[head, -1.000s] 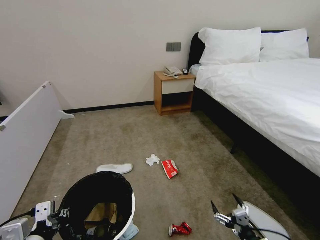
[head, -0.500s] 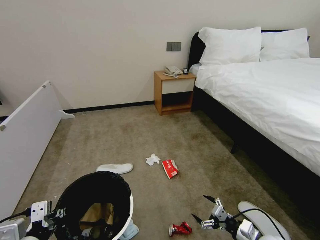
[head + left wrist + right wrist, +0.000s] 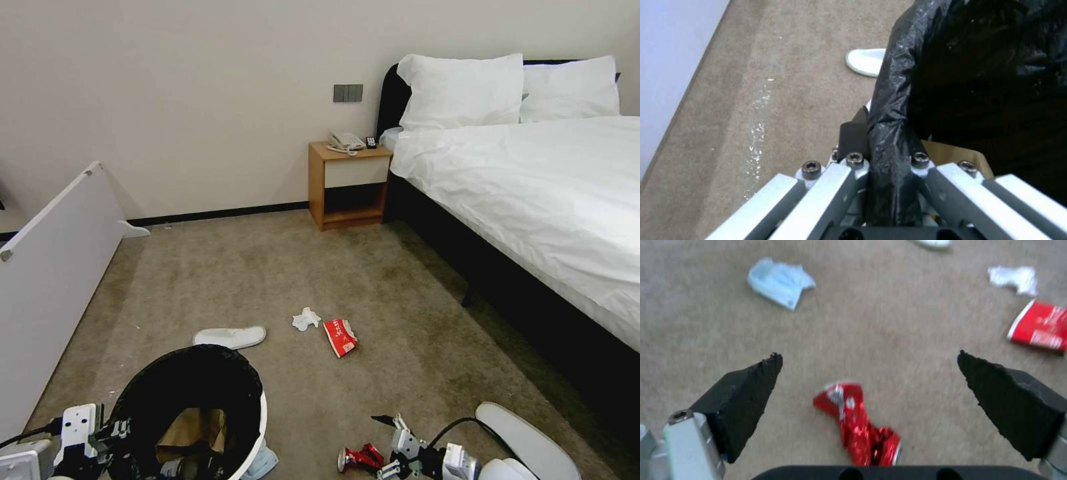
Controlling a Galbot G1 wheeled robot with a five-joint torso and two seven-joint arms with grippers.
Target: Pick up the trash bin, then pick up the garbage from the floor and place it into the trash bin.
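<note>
The crushed red can is judged light, dented and stiff, best gripped across its narrow waist. The right gripper is held above it with jaws wide open and empty, while the trash bin is clamped at its bagged rim by the left gripper.

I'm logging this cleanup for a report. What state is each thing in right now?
trash bin: held up, brown paper inside
left gripper: shut on bin rim
right gripper: open above can
crushed red can: on carpet
red-white packet: on carpet
white tissue: on carpet
white slipper: on carpet
light-blue cloth: on carpet

White bed, wooden nightstand, telephone, leaning white board
</note>
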